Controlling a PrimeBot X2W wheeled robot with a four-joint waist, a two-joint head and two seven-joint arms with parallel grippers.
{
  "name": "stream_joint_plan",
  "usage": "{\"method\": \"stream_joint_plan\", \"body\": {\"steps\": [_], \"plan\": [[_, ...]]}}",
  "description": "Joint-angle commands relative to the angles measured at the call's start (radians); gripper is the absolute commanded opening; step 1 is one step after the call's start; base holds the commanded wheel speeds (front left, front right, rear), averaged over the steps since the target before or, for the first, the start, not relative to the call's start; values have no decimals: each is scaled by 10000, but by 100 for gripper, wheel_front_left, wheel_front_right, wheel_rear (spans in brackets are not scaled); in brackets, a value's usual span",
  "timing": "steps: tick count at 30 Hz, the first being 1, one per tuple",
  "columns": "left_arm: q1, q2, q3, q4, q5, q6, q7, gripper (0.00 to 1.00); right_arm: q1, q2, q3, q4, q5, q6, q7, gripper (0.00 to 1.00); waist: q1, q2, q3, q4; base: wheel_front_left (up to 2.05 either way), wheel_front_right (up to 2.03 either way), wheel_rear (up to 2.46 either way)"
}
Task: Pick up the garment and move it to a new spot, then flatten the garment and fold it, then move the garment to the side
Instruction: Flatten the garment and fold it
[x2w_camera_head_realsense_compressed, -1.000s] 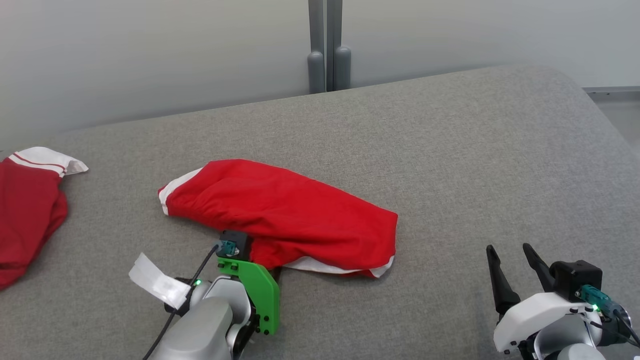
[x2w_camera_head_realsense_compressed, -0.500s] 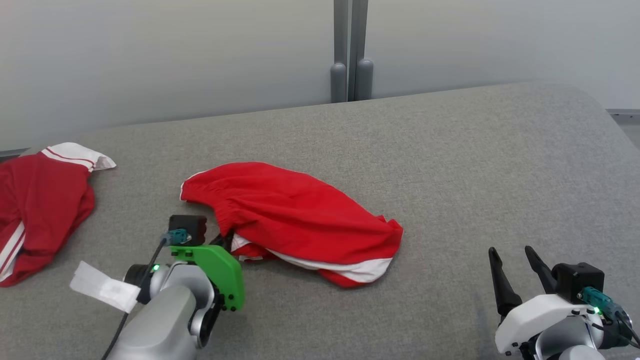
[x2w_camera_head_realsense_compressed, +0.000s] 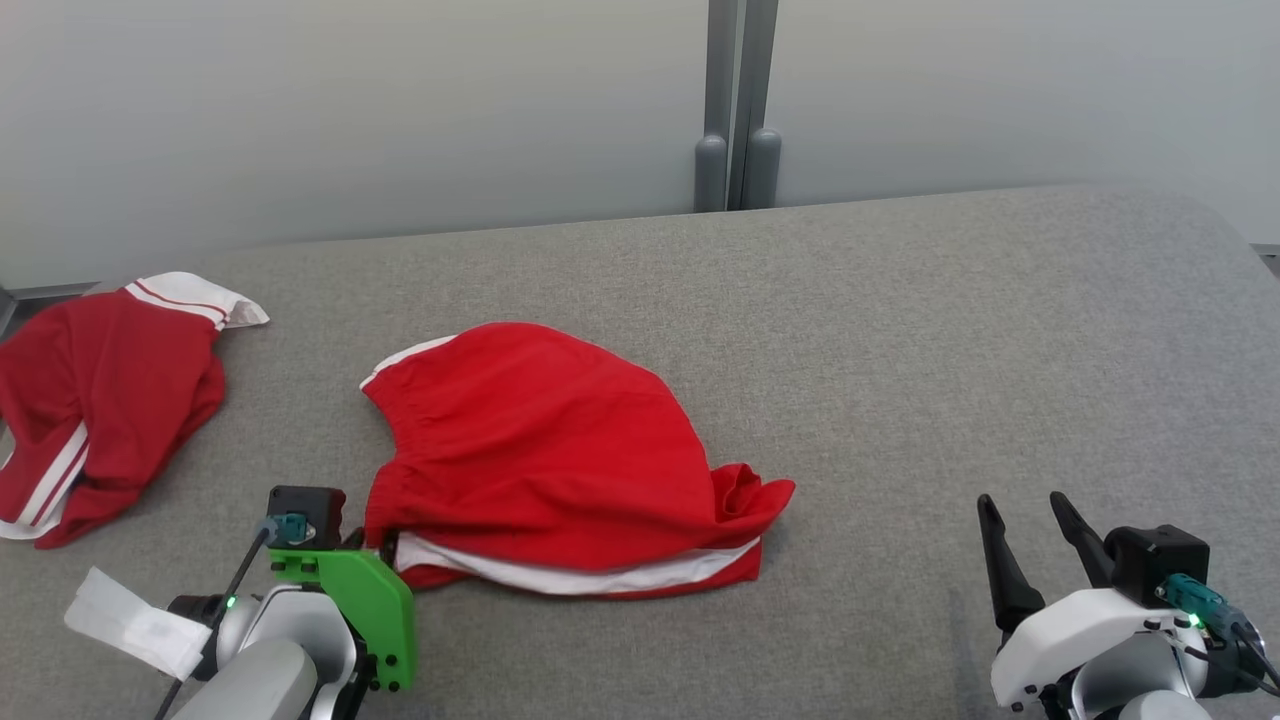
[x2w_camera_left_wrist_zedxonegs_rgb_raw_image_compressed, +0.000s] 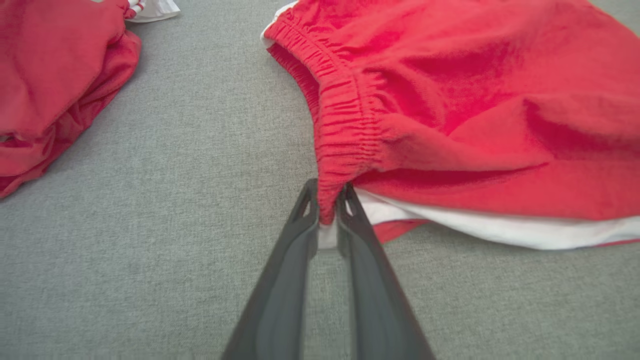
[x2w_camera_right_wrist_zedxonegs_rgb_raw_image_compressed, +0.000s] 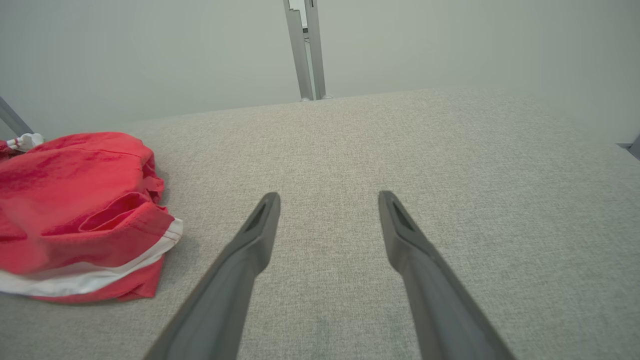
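Note:
The garment (x2w_camera_head_realsense_compressed: 540, 460) is a pair of red shorts with white trim, lying crumpled on the grey surface a little left of centre. My left gripper (x2w_camera_head_realsense_compressed: 383, 545) sits at its near left corner. In the left wrist view my left gripper (x2w_camera_left_wrist_zedxonegs_rgb_raw_image_compressed: 327, 202) is shut on the elastic waistband of the garment (x2w_camera_left_wrist_zedxonegs_rgb_raw_image_compressed: 450, 100), with red cloth pinched between the fingertips. My right gripper (x2w_camera_head_realsense_compressed: 1030, 520) stands open at the lower right, well clear of the cloth. The right wrist view shows the right gripper (x2w_camera_right_wrist_zedxonegs_rgb_raw_image_compressed: 328, 196) holding nothing, with the garment (x2w_camera_right_wrist_zedxonegs_rgb_raw_image_compressed: 75, 200) off to its left.
A second red garment with white stripes (x2w_camera_head_realsense_compressed: 100, 400) lies bunched at the far left edge, also visible as a red heap (x2w_camera_left_wrist_zedxonegs_rgb_raw_image_compressed: 50, 75) in the left wrist view. The grey padded surface (x2w_camera_head_realsense_compressed: 950, 330) stretches to the right. A grey post (x2w_camera_head_realsense_compressed: 735, 150) stands against the pale wall behind.
The head camera has shifted. My left gripper has closed on the waistband and drawn it toward the near left, and the garment has spread wider. The right gripper has stayed open and still.

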Motion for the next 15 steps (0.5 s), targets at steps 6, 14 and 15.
{"method": "stream_joint_plan", "body": {"steps": [6,14,15], "plan": [[452,532,-164,-1072,457,285,-342,100,-94,-34,59,10,12,1,-26,100,0,0,15,37,0,0,0],[1401,536,534,-2138,318,667,-2466,100,-52,-31,22,7,376,1,-187,100,0,0,-164,158,0,0,0],[1540,494,690,-2271,287,741,-2860,100,-32,-29,67,5,423,1,-244,100,0,0,-184,181,0,0,0]]}}
